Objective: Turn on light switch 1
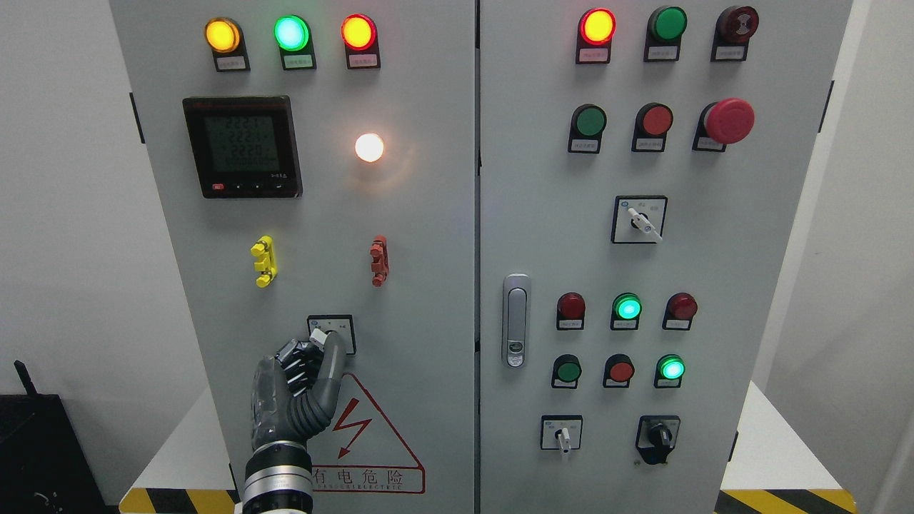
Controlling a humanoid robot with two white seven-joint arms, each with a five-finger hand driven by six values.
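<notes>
A rotary switch with a black-framed white plate sits low on the left cabinet door. My left hand comes up from the bottom edge and its fingers are curled around the switch's knob, hiding most of it. Above it a white lamp glows bright. My right arm does not show.
The left door carries a digital meter, yellow and red clips and three lit lamps on top. The right door has a handle, a red emergency button, several buttons and rotary switches.
</notes>
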